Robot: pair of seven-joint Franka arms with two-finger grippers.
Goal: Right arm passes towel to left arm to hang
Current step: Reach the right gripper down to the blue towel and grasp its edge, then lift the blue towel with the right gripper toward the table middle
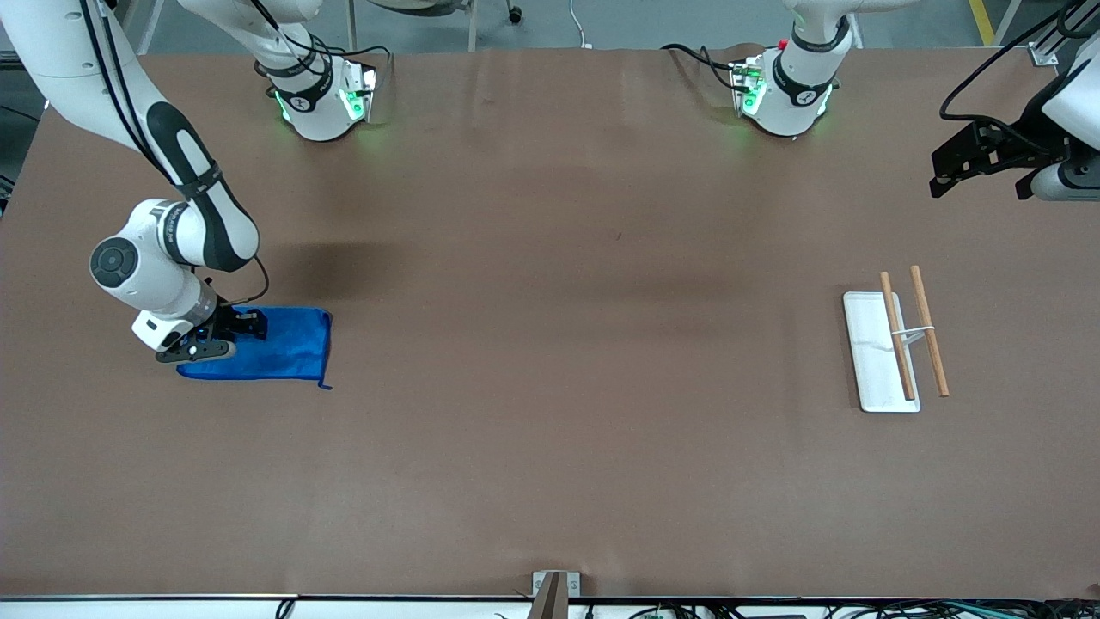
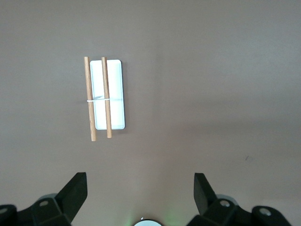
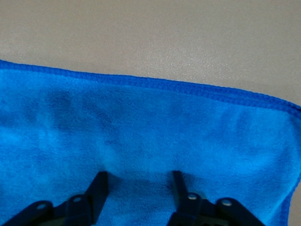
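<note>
The table [image 1: 550, 447] is covered in plain brown sheeting and carries both arm bases along its edge farthest from the front camera.

The right arm [image 1: 185, 206] reaches out from its base at 11 o'clock in the front view and ends at 9 o'clock, toward its own end of the table. The left arm [image 1: 1070, 112] waits, raised at 2 o'clock above its end of the table.

The towel [image 1: 275, 348] lies flat on the table at 9 o'clock, bright blue, with a thin loop trailing from the corner nearest the front camera.

The rack [image 1: 878, 352], a white oblong base carrying two wooden rods, sits at 3 o'clock, well apart from the towel.

The right gripper [image 3: 136, 190] is down on the towel. Its fingers [image 3: 99, 186] stand partly spread, tips pressed into the cloth, a span of fabric between them; the cloth is not pinched.

The left gripper [image 2: 141, 190] hangs high over bare table near the rack. Its fingers [image 2: 77, 188] are spread wide and hold nothing.
</note>
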